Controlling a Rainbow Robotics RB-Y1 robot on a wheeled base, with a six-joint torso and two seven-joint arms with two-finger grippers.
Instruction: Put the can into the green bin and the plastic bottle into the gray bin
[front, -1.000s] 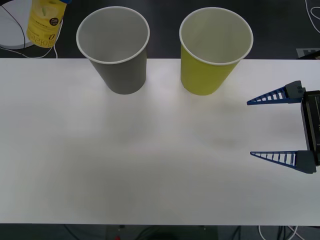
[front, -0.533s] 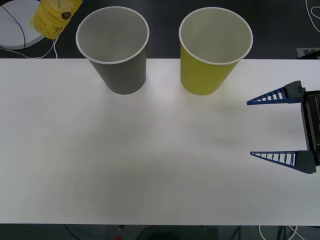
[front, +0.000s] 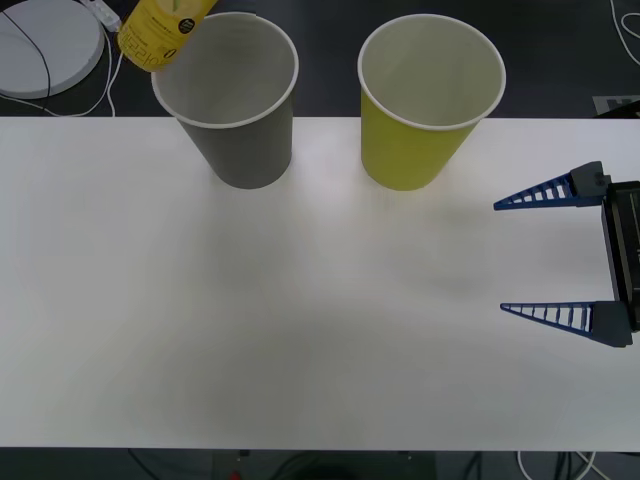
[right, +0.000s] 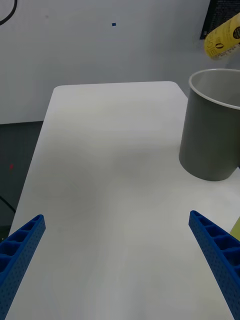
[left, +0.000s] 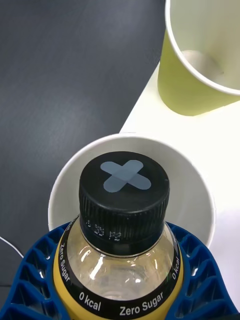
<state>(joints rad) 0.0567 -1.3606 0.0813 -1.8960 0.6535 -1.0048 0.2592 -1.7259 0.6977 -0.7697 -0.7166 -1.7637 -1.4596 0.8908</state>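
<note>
The white counter (front: 320, 320) carries two large tapered bins standing upright near its far edge, well apart from each other. The gray bin (front: 235, 110) stands to the left and the green bin (front: 425, 110) to the right, both with mouths open upward, so either can take a drop from above. Inside the green bin a pale shape lies at the bottom in the left wrist view, but I cannot tell what it is.

The right gripper (front: 500, 255) hangs over the right side of the counter, its blue ribbed fingers (front: 545, 190) spread wide with nothing between them, well clear of both bins; it looks parked out of the other arm's way.

The plastic bottle (front: 160, 25) is in the air, tilted, over the far-left rim of the gray bin. In the left wrist view the left gripper (left: 120, 280) has its blue fingers (left: 35, 260) clamped around the bottle's shoulder, black cap pointing up toward the camera, above the gray bin's pale inside. Judging by this, the bottle is lined up over the correct bin and letting go is the next step; being near the rim, it may clip the edge.
</note>
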